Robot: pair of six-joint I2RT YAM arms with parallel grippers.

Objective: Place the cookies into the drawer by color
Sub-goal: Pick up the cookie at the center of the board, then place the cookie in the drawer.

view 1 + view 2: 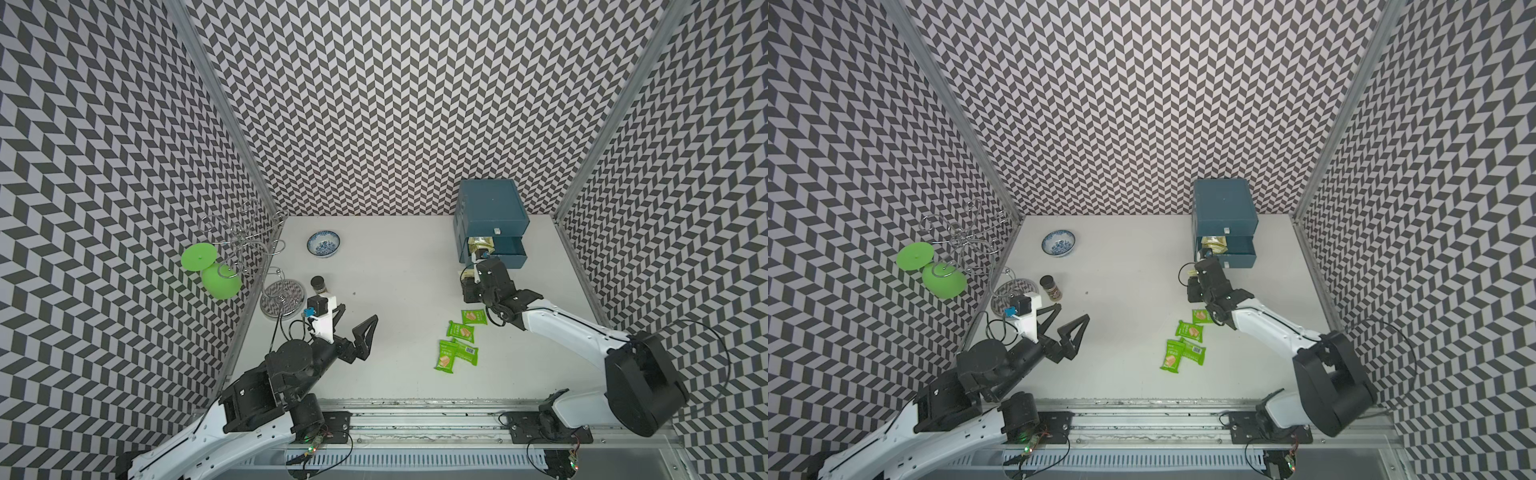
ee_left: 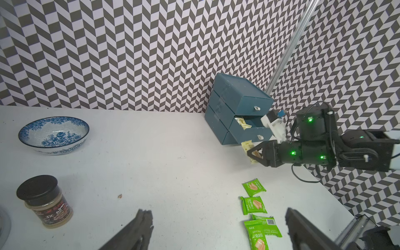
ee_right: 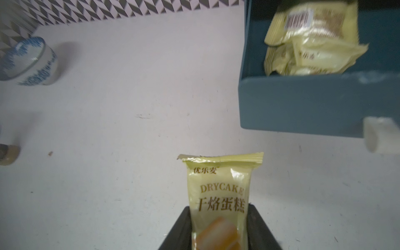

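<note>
Now the right gripper (image 3: 218, 207) pinches 1 yellow cookie packet (image 3: 218, 184), long end forward; the open drawer (image 3: 303, 101) lies near, ahead and sideways. Meanwhile the left gripper (image 1: 359, 311) gapes.

Three walls (image 1: 395, 104) papered in a black-and-white zigzag pattern close in a white tabletop (image 1: 395, 291) on its far, left and right edges. Bare metal posts (image 1: 233, 124) rise from both far corners. A metal rail (image 1: 415, 415) runs along the near edge. The light is soft and even.
</note>
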